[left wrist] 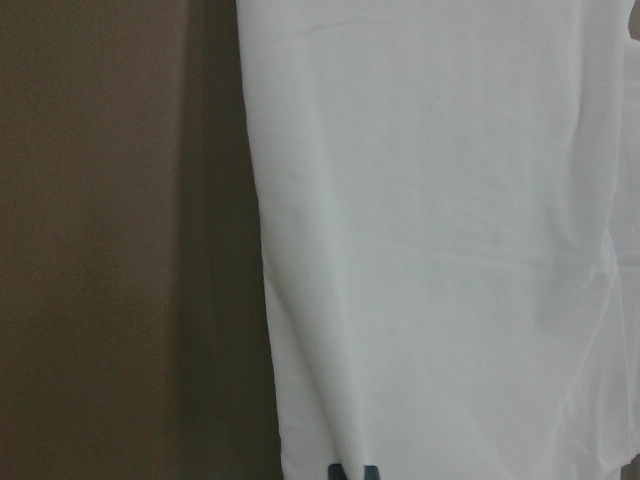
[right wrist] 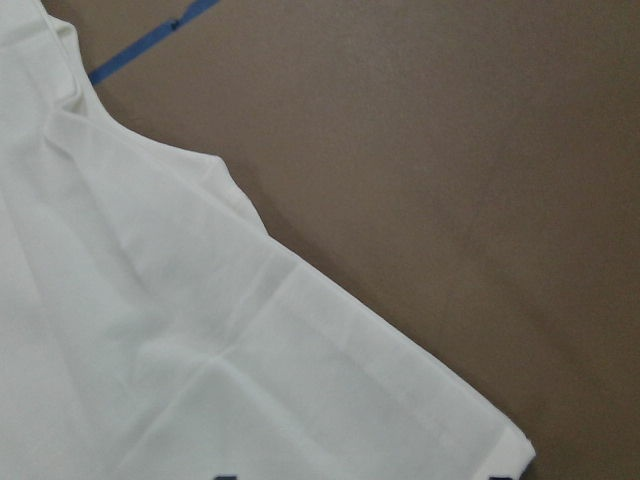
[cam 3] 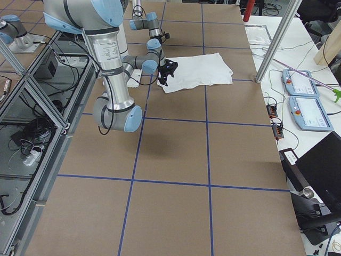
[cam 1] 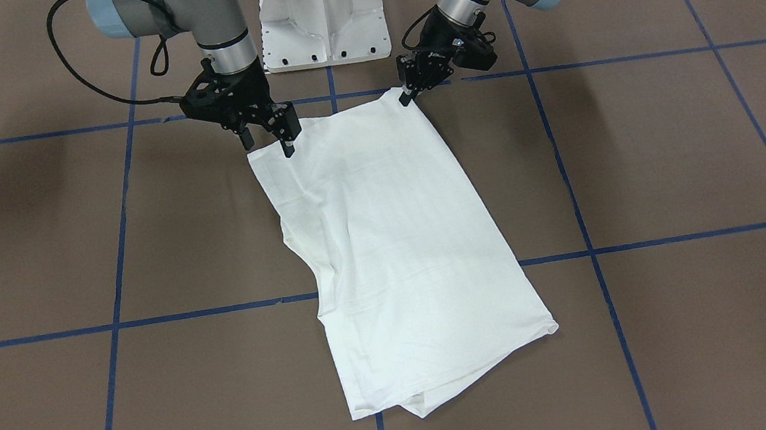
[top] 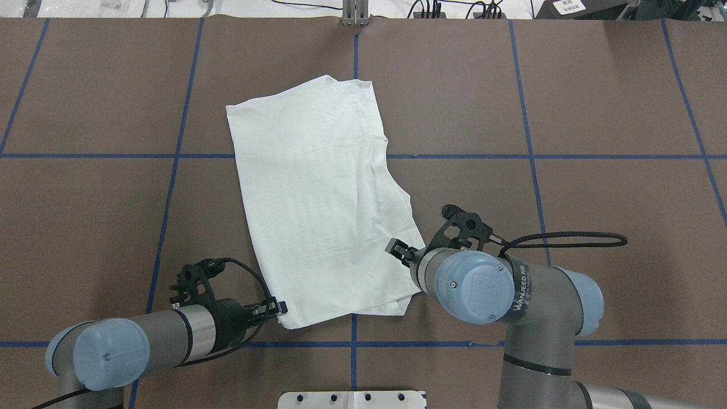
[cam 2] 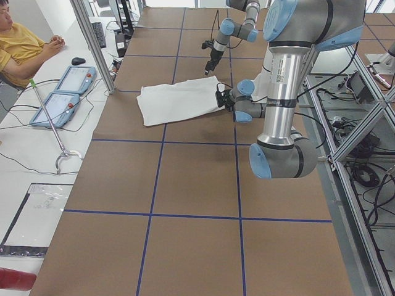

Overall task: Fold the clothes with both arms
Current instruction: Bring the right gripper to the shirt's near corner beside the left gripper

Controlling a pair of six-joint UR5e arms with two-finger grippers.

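T-shirt [top: 318,199]: lies flat as a long strip mid-table [top: 568,113], just ahead of the pedestal base [cam 1: 322,18]. The long axis runs away from the robot, with the far end skewed toward its left. The near short edge sits at both claws.

Left claw [cam 1: 405,100] looks clenched on the near left corner. Right claw [cam 1: 268,149] is spread wide at the other near corner, one finger on the cloth and one off, gripping nothing.

I'd say you're mid-grasp. Close the right claw on all layers, lift both corners together and level, then carry along the skewed axis so the edges meet square.
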